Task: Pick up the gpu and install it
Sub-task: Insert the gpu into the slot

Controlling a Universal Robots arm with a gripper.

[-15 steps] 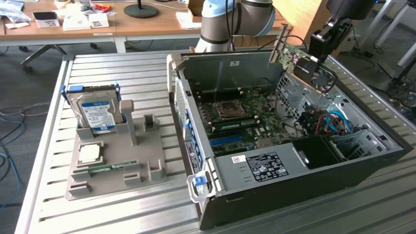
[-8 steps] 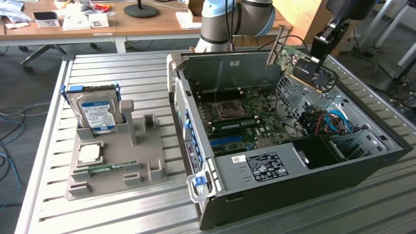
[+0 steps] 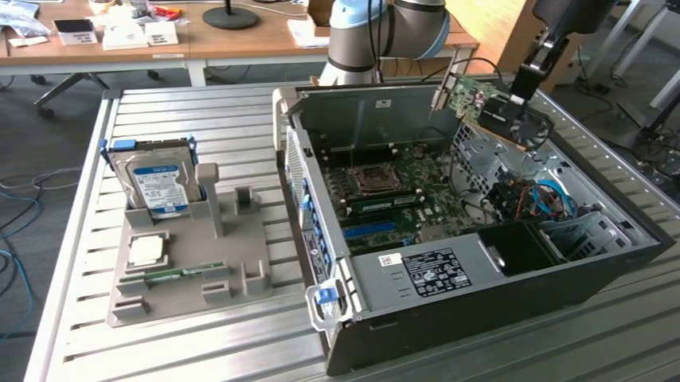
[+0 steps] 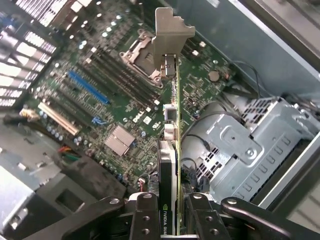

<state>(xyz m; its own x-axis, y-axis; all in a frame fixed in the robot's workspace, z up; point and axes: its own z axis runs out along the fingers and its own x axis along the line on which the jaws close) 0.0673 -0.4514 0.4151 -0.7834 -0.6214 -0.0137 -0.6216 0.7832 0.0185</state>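
Note:
The gpu (image 3: 478,102) is a green card with a dark cooler and a silver bracket. It hangs tilted in the air above the back right corner of the open computer case (image 3: 595,263). My gripper (image 3: 523,94) is shut on it from above. In the wrist view the gpu (image 4: 172,125) runs edge-on away from my gripper (image 4: 171,216), and its bracket (image 4: 167,35) is at the far end. Below it lies the motherboard (image 4: 115,100), well apart from the card. The motherboard (image 3: 404,191) with its CPU socket sits inside the case.
On the slatted metal table (image 3: 212,350), a grey holder (image 3: 191,294) at the exterior view's left carries a hard drive (image 3: 158,181), a CPU (image 3: 146,251) and a memory stick (image 3: 170,274). A metal drive cage (image 4: 250,145) and cables sit beside the motherboard. Desks stand behind.

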